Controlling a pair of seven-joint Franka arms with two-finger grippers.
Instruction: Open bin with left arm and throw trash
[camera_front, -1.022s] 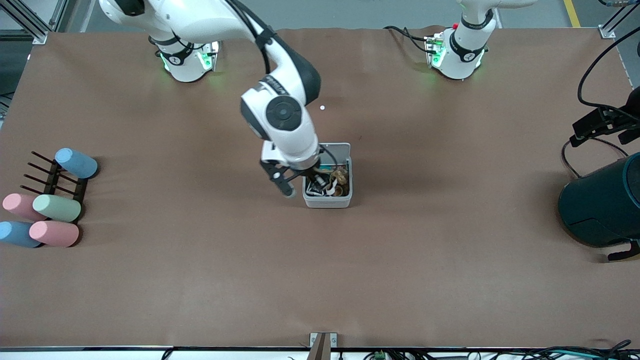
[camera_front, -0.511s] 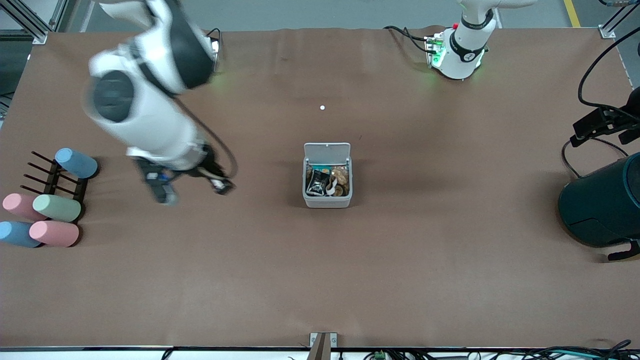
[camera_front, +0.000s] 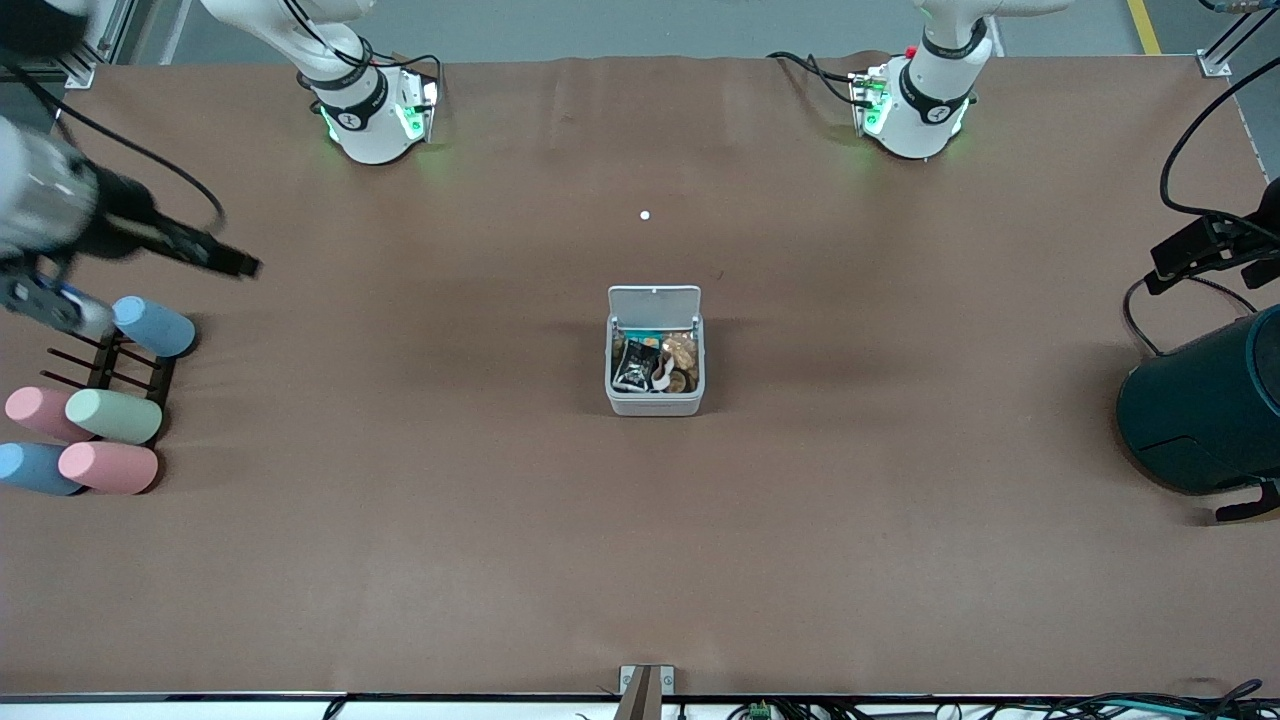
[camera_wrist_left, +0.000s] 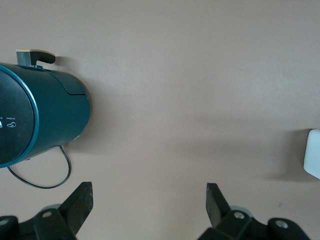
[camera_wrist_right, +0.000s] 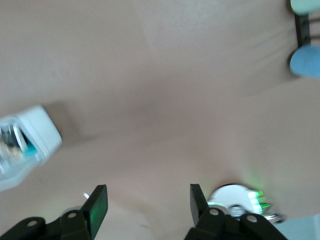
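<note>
The small white-grey bin (camera_front: 655, 402) stands mid-table with its lid (camera_front: 655, 300) tipped up and open. Inside lie the black wrapper (camera_front: 636, 363), a curled white strip (camera_front: 661, 377) and brown crumpled scraps (camera_front: 682, 353); I cannot make out the tape ring. My right gripper (camera_front: 160, 290) is open and empty, up over the blue cylinder (camera_front: 152, 326) at the right arm's end of the table. In the right wrist view the gripper (camera_wrist_right: 145, 200) is open and the bin (camera_wrist_right: 25, 145) shows blurred. My left gripper (camera_wrist_left: 150, 200) is open and empty over bare table, with the bin's edge (camera_wrist_left: 313, 160) in sight.
A large dark teal round container (camera_front: 1200, 410) lies at the left arm's end, and also shows in the left wrist view (camera_wrist_left: 35, 120). Pastel cylinders (camera_front: 112, 415) and a black rack (camera_front: 105, 362) sit at the right arm's end. A tiny white dot (camera_front: 645, 215) lies farther from the front camera than the bin.
My right gripper has swung from the bin's opening away to the right arm's end of the table, open. The trash stays in the bin. The left arm has not visibly moved.
</note>
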